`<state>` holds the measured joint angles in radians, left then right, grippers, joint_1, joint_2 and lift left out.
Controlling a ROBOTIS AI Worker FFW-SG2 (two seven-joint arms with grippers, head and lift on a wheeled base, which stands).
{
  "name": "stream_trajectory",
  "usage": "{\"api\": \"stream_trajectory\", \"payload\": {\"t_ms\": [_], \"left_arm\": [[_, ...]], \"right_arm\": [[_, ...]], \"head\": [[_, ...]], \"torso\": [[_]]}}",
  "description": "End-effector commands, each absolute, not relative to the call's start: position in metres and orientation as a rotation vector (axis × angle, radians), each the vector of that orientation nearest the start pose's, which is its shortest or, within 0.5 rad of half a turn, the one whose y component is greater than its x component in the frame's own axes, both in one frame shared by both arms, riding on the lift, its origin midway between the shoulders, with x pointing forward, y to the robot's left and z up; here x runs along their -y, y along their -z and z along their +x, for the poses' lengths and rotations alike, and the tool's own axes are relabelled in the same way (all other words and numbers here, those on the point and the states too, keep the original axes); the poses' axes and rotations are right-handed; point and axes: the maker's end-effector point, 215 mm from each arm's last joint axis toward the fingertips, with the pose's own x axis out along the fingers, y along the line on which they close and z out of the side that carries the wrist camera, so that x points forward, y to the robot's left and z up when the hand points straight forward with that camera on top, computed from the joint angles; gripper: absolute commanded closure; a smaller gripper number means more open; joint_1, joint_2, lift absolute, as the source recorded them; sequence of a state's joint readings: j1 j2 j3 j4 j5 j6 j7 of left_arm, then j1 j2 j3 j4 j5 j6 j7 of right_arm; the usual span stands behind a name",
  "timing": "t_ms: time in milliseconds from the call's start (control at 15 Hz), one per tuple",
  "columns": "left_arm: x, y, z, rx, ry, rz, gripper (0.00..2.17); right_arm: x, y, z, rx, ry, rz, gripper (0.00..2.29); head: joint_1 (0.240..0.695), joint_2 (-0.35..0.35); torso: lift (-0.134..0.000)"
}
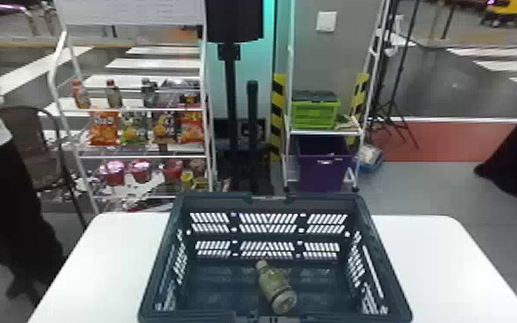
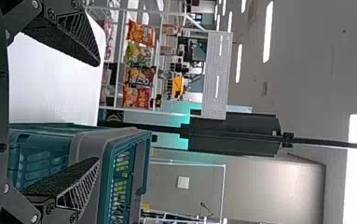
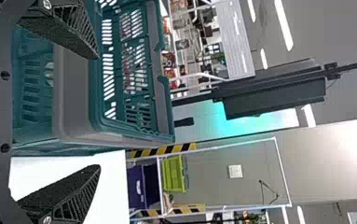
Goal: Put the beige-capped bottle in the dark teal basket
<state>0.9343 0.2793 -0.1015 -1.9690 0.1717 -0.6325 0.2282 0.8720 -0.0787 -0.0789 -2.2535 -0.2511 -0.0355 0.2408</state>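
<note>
I see the bottle [image 1: 275,287] lying on its side on the floor of the basket [image 1: 214,198], near the middle, its beige cap [image 1: 261,264] towards the far wall and slightly left, its base facing the robot. The basket stands on the white table [image 1: 129,253], with table top showing on both sides of it.

The left gripper [image 2: 97,111] has its fingers spread wide, with table and basket visible through the gap. The right gripper [image 3: 96,112] is parted just as plainly, the basket's corner and a strip of table showing between its fingers.

Past the table, on the left, a white rack [image 1: 208,129] holds drinks, snack bags [image 1: 104,129] and cups [image 1: 114,172]; further right, a green crate [image 1: 314,114] sits above a purple bin [image 1: 322,169].
</note>
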Motion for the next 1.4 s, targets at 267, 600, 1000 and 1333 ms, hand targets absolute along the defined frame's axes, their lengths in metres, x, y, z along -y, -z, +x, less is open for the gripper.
{"api": "stream_trajectory", "payload": {"t_ms": [267, 600, 1000, 1333], "left_arm": [[-0.250, 0.355, 0.281, 0.052, -0.026, -0.079, 0.17], [-0.249, 0.352, 0.274, 0.068, -0.024, -0.083, 0.17], [-0.247, 0.342, 0.262, 0.095, -0.022, -0.089, 0.17], [-0.237, 0.337, 0.258, 0.095, -0.011, -0.095, 0.17]], "right_arm": [[0.215, 0.354, 0.312, -0.104, -0.169, 0.134, 0.06], [0.216, 0.349, 0.307, -0.084, -0.166, 0.132, 0.07], [0.218, 0.338, 0.297, -0.046, -0.161, 0.124, 0.07], [0.221, 0.335, 0.288, -0.041, -0.157, 0.115, 0.07]], "head": [[0.499, 0.000], [0.499, 0.000], [0.499, 0.000], [0.499, 0.000]], "torso": [[0.000], [0.000], [0.000], [0.000]]}}
